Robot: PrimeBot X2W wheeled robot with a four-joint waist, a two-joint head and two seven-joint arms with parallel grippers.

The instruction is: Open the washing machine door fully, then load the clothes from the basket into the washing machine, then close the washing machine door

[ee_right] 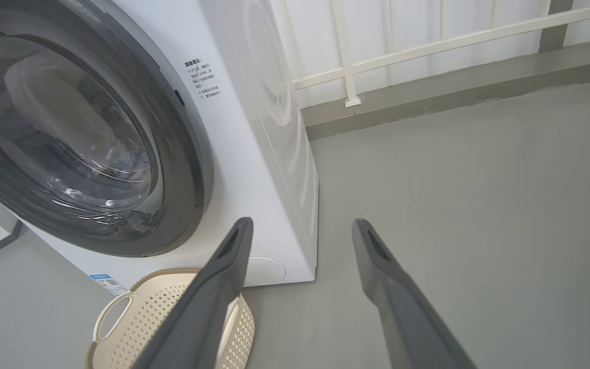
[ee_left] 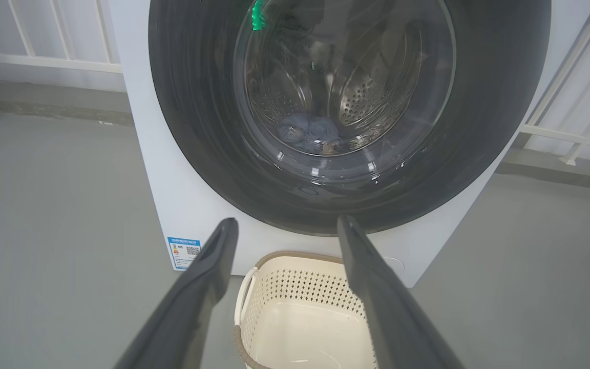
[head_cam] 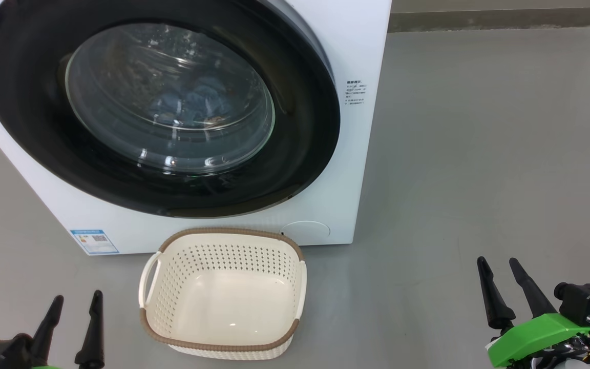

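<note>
While the small cream-white perforated plastic basket [head_cam: 223, 302] sits empty on the grey floor [head_cam: 454, 179] just before the big white washing machine [head_cam: 356, 51], its round black-rimmed glass door [head_cam: 34, 118] is shut on light-blue clothes [head_cam: 195, 105] inside, well beyond both spread, empty jaws.

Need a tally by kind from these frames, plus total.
Washing machine: 1
Washing machine door: 1, shut
Basket: 1, empty
Clothes heap: 1, behind the glass; pieces cannot be told apart
Pincers: 2, left pincer and right pincer, both open
Total: 6
</note>
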